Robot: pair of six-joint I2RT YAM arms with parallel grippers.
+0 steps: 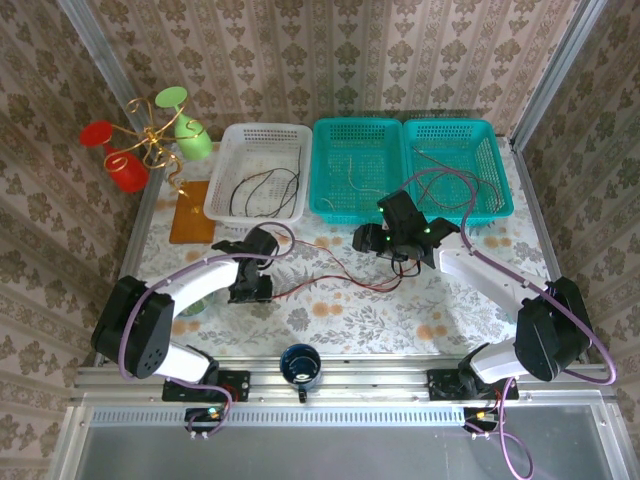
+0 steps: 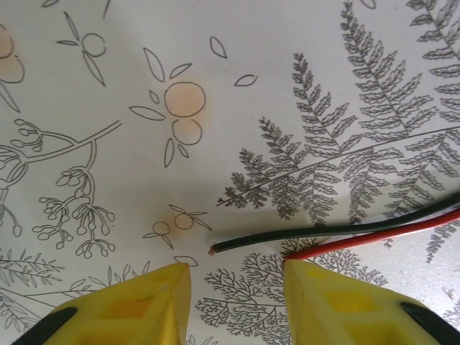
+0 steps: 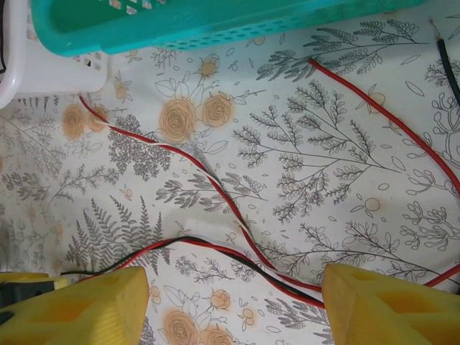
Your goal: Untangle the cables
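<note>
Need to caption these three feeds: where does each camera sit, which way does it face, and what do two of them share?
Top external: above and behind the arms, looking down on the table; both arms, left gripper, right gripper.
Left wrist: on the left arm, facing down at the table; two yellow fingers.
Right wrist: on the right arm, facing down, teal basket ahead; two yellow fingers.
Shared: both wrist views show the red cable and black cable.

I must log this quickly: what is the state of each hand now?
Left hand: open, holding nothing; the black cable ends just ahead of it.
Right hand: open, holding nothing.
</note>
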